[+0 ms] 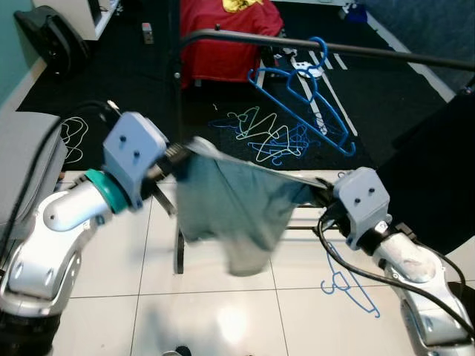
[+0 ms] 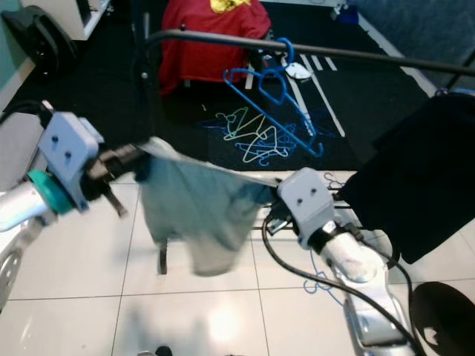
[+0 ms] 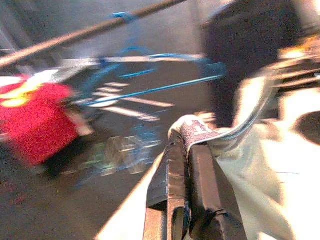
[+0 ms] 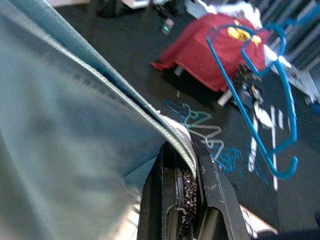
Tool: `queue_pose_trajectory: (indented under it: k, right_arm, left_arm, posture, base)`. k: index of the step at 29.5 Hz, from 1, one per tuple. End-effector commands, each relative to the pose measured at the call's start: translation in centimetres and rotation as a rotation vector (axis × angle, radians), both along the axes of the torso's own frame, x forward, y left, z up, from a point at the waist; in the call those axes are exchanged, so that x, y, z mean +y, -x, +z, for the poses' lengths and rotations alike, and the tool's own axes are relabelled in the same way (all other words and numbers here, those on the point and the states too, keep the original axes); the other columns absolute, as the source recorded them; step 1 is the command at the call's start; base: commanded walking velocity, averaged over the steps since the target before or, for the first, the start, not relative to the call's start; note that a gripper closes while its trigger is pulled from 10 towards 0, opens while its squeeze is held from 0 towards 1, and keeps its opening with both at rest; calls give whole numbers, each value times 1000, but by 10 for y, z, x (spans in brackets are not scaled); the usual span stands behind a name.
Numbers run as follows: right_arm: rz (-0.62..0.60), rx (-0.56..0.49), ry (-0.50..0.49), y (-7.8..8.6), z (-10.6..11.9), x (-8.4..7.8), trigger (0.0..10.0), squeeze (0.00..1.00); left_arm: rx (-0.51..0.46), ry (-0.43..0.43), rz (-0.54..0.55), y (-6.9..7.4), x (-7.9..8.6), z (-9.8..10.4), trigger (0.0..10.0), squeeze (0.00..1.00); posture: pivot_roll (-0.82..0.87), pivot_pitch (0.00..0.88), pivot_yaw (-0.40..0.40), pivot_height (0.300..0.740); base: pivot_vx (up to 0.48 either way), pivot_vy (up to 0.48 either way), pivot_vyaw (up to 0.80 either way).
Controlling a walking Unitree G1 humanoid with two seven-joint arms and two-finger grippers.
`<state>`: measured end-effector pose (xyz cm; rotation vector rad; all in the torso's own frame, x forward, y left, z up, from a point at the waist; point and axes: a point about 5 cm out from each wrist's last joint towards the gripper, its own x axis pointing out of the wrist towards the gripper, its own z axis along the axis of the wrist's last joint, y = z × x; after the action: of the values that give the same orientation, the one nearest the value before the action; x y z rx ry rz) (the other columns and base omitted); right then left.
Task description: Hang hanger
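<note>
A grey-green garment (image 1: 230, 208) hangs stretched between my two grippers, below and in front of the black rail (image 1: 371, 52). My left gripper (image 1: 174, 153) is shut on its left top corner; the pinched hem (image 3: 200, 134) shows at the fingertips in the left wrist view. My right gripper (image 1: 323, 191) is shut on the right top corner, with the cloth edge (image 4: 170, 130) running into the jaws. A large blue hanger (image 1: 304, 89) hangs from the rail by its hook. Another blue hanger (image 1: 352, 289) lies on the white tiles under my right arm.
A black garment (image 1: 430, 163) hangs at the right end of the rail. Several loose hangers (image 1: 263, 137) lie tangled on the dark rug behind. A red cloth (image 1: 226, 33) covers something at the back. The rack's upright (image 1: 179, 252) stands behind the garment. A grey seat (image 1: 22, 148) is at the left.
</note>
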<state>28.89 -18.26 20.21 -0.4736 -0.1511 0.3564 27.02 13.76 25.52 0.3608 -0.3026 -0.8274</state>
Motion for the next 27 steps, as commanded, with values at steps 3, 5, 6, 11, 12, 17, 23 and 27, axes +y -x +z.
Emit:
queue_pose_trajectory:
  k: [3, 5, 6, 11, 12, 17, 23, 27]
  right_arm:
    - [-16, 26, -10, -4, -6, 1, 0, 0]
    - [8, 30, -6, -7, -7, 5, 0, 0]
    - [8, 30, -6, -7, -7, 5, 0, 0]
    - [130, 52, -8, -3, -4, 16, 0, 0]
    - [130, 52, -8, -3, -4, 16, 0, 0]
    - [151, 36, 4, 1, 6, 11, 0, 0]
    - [-5, -20, -16, 0, 19, -16, 0, 0]
    - [-69, -42, -39, 0, 23, -25, 0, 0]
  left_arm:
    - [54, -4, -80, 10, -13, -11, 10000, 0]
    - [79, 20, -86, 12, -21, -17, 10000, 0]
    - [79, 20, -86, 12, -21, -17, 10000, 0]
    - [93, 31, -30, 8, -35, -35, 10000, 1000]
    - [93, 31, -30, 8, -35, -35, 10000, 1000]
    - [103, -17, 66, -3, -35, -51, 10000, 1000]
    - [150, -132, 86, -4, -27, -63, 10000, 1000]
    - [179, -164, 55, 1, -20, -64, 10000, 1000]
  posture:
    - [-34, 92, 48, 740]
    - [-32, 88, 44, 740]
    - [-32, 88, 44, 740]
    - [-37, 83, 35, 740]
    - [-37, 83, 35, 740]
    - [-44, 86, 41, 740]
    - [-53, 92, 54, 740]
    - [-50, 94, 59, 740]
  base:
    - [0, 0, 0]
    - [0, 0, 0]
    - [0, 0, 0]
    - [0, 0, 0]
    - [0, 0, 0]
    - [0, 0, 0]
    - [0, 0, 0]
    - [0, 0, 0]
